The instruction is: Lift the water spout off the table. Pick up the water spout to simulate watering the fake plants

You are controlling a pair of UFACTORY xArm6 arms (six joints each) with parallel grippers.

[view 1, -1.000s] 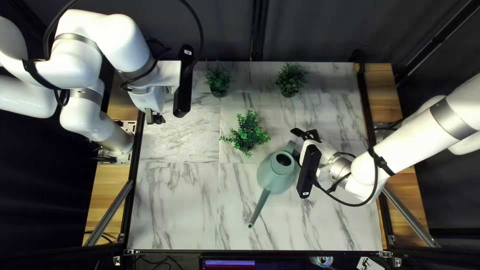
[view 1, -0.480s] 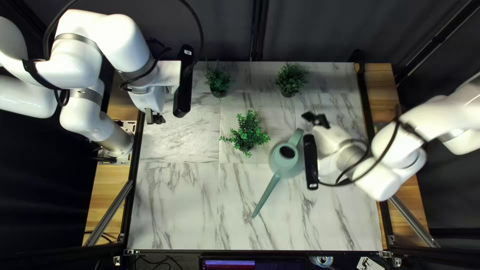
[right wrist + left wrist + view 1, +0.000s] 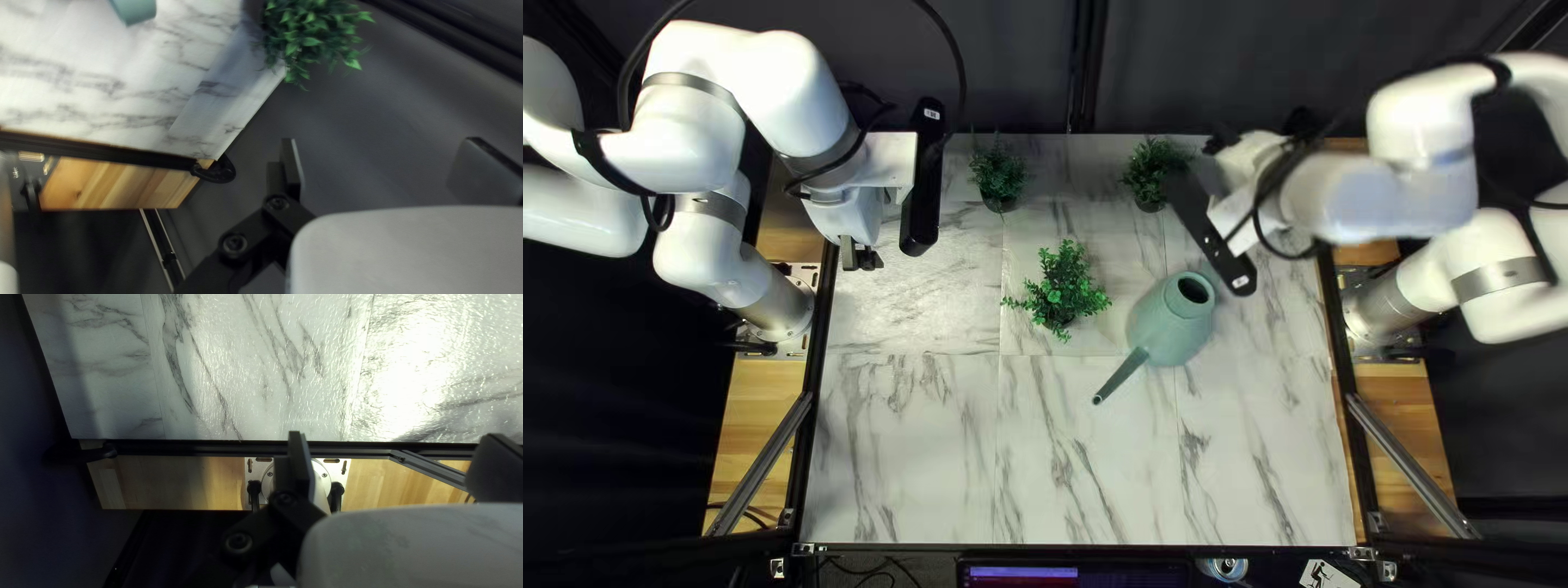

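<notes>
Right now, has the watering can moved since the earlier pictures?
Yes. In the top left view, the watering can has shifted rightward and toward the table's far edge, judged against the frontmost plant.

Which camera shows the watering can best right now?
The top left view: the watering can shows nearly whole, with its opening and spout. The right wrist view has only a cut-off teal piece; the left wrist view, none of it.
</notes>
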